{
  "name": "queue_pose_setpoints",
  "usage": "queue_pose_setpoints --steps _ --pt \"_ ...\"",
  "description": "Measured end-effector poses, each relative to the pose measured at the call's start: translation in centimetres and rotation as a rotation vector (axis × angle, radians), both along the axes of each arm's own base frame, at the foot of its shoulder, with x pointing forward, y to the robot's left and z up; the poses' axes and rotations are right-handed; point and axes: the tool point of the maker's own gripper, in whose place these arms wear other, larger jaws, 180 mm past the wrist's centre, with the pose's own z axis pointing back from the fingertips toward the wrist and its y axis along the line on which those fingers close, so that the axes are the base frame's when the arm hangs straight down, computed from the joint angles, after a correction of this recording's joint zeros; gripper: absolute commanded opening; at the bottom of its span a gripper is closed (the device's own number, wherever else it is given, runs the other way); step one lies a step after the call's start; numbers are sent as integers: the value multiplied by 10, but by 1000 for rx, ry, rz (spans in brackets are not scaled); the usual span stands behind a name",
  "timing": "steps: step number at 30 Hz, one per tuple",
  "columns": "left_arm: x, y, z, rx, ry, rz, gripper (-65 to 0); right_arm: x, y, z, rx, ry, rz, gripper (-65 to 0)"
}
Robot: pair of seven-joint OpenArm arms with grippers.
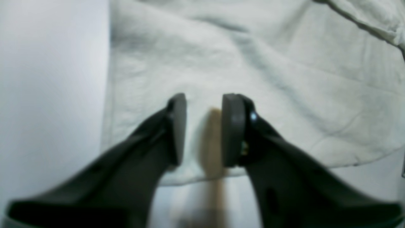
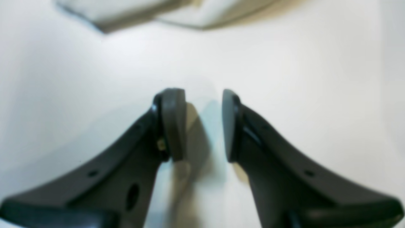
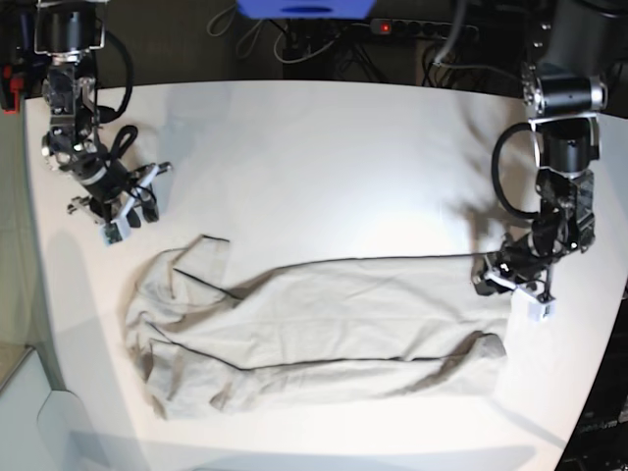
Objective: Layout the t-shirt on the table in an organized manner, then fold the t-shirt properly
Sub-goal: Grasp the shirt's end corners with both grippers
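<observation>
The beige t-shirt (image 3: 324,314) lies stretched sideways across the near half of the white table (image 3: 324,157), wrinkled, with its sleeves bunched at the left end. My left gripper (image 3: 488,278) is down at the shirt's right end. In the left wrist view its fingers stand a narrow gap apart over the t-shirt (image 1: 253,63) near its hem, so the left gripper (image 1: 204,101) is open with no cloth clearly clamped. My right gripper (image 3: 132,211) is at the far left, apart from the cloth. It hangs open (image 2: 202,95) above bare table (image 2: 284,79), and the t-shirt (image 2: 126,9) shows only along the top.
A power strip (image 3: 422,27) and cables lie beyond the table's back edge, beside a blue object (image 3: 304,8). The table's curved edge runs close behind the left arm at the right side. Bare tabletop (image 1: 47,95) borders the shirt's side edge.
</observation>
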Motion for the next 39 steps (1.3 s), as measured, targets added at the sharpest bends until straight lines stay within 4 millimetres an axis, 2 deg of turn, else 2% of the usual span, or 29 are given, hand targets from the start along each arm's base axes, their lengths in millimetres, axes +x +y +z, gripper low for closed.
queue_pose_setpoints --steps 2,4,7,12,15,17,20,25,29,35,39 --pt "-10 9 -4 -6 8 13 -650 -3 3 7 -11 -15 17 -469" --pt "-19 16 -6 -17 9 17 -648 -2 6 16 -14 -34 27 -469" --pt "-29 24 -8 -10 3 10 -650 1 3 17 -45 10 21 -468" --pt "-43 46 -9 7 17 29 -649 24 5 30 -60 11 5 -461" --pt "-46 57 -8 32 24 32 -649 38 21 39 -20 -14 4 -405" --pt "-48 58 -6 61 25 8 -649 43 26 41 -11 -17 6 -359" --pt "-55 56 -3 107 19 -40 -649 46 33 42 3 -18 2 -331" --pt "-59 55 -2 122 21 -61 -649 45 51 39 32 -20 23 -327" --pt "-59 55 -2 124 21 -62 -649 44 79 28 62 9 85 -328" --pt "-59 54 -2 122 21 -62 -649 51 80 -1 73 95 72 -330" --pt "-60 54 -2 123 22 -64 -649 58 83 -2 104 69 67 -331"
